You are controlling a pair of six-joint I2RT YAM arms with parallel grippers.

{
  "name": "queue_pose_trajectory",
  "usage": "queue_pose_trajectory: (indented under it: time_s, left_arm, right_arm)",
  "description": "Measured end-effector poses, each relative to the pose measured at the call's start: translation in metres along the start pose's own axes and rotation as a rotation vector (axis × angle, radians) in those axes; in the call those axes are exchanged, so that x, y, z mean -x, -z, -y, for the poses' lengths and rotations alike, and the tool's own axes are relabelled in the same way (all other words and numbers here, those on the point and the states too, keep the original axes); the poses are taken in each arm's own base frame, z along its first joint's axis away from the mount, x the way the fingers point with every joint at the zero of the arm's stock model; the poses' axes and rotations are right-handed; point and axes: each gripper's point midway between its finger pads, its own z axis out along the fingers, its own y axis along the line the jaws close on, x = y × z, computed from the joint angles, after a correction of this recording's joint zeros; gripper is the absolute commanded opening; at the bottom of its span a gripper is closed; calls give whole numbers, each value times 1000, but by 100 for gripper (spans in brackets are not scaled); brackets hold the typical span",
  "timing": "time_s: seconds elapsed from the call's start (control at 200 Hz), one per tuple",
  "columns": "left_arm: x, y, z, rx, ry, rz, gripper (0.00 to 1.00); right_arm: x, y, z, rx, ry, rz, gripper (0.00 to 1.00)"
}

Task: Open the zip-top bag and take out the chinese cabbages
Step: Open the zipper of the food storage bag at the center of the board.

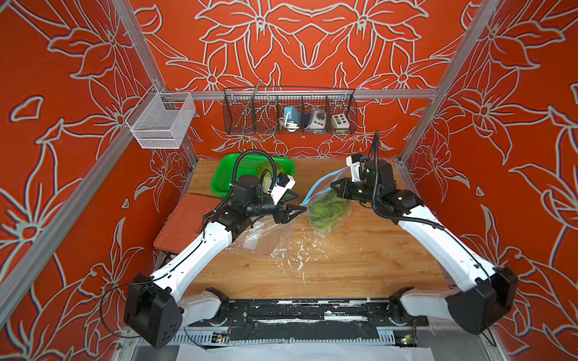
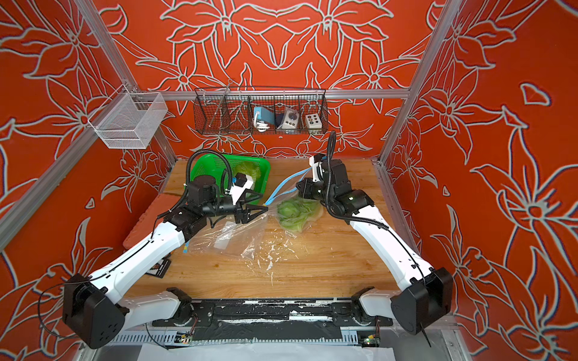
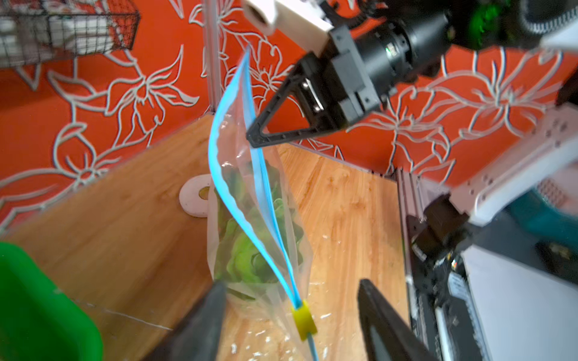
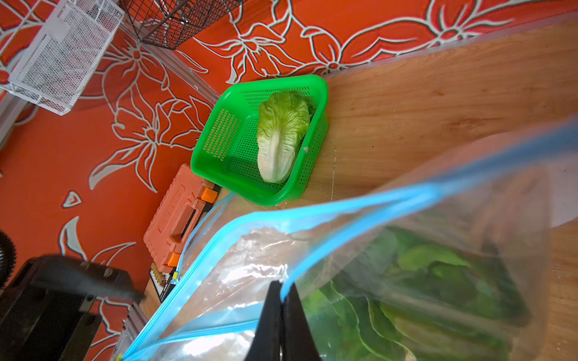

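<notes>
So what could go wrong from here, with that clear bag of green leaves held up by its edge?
The right tool pinches only a thin strip of the blue rim of the clear zip-top plastic bag; the light-green chinese cabbages inside could pull it free. The left tool stands open near the small yellow plastic slider, gripping nothing, so the narrow mouth may sag shut.

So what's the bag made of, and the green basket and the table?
The bag looks like thin clear plastic: see-through, crinkly and shiny, with a blue zip strip. The basket looks like hard glossy plastic, moulded with rows of little holes. The table looks like smooth wood, since grain lines show; it could be a wood-look surface.
</notes>
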Motion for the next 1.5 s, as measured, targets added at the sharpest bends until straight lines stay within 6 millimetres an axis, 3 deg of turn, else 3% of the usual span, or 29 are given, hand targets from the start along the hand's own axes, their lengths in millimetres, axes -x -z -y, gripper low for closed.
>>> queue_pose_trajectory:
  time_s: [0.165, 0.26, 0.33, 0.681, 0.761, 0.926, 1.141, 1.501]
  left_arm:
    - [41, -3, -8, 110, 49, 51, 79]
    - [73, -13, -9, 138, 33, 71, 78]
    - [81, -25, -12, 146, 36, 58, 76]
    - [34, -97, -43, 117, 192, -138, 56]
    - [30, -107, -43, 83, 226, -155, 45]
    - [26, -114, -31, 14, 282, -170, 0]
    - [33, -119, -19, -24, 339, -146, 0]
    - [33, -121, -9, -49, 455, -75, 0]
  right_arm:
    - [-7, 3, -2, 11, 73, -29, 0]
    - [-10, 4, -2, 12, 111, -47, 0]
    - [-12, 7, -2, 11, 132, -59, 0]
    - [-16, 26, -12, 37, 206, -64, 0]
    - [-18, 30, -11, 28, 215, -69, 0]
    - [-20, 36, 1, -42, 231, -73, 0]
    - [-4, 55, 10, -158, 256, -52, 0]
    - [27, 110, 19, -381, 362, -83, 0]
